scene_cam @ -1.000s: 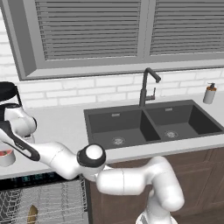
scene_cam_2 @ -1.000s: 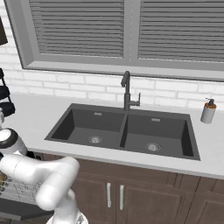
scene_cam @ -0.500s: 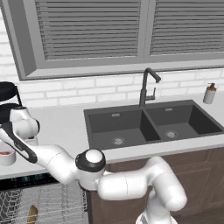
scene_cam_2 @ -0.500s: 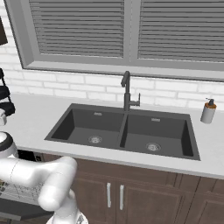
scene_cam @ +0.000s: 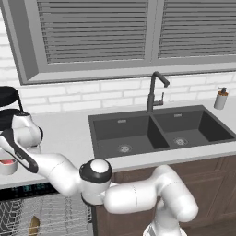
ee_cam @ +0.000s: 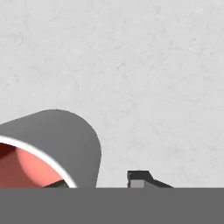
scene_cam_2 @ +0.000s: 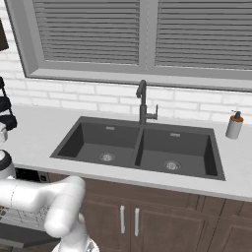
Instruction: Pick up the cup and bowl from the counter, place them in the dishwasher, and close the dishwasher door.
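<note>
In the left base view, the white arm is reaching far to its left over the light grey-white flat surface [scene_cam: 69, 131], and the hand [scene_cam: 6, 154] is coming down at the small short white cup with the coral inside [scene_cam: 7, 165], which is standing near the front edge, above the open dishwasher with the silver wire rack [scene_cam: 44, 216]. I judge that the step in hand is the picking up of the cup; the next move is asking for a firm closing on its wall and then a straight lift. In the right base view, the arm is going out at the left edge, beside the dark grey double sink [scene_cam_2: 140, 147]. In the hand view, the cup [ee_cam: 65, 144] is lying at the lower left, and one dark fingertip [ee_cam: 139, 178] is standing clear of its outer wall. The jaws are looking open, and they are not yet gripping the cup's wall.
</note>
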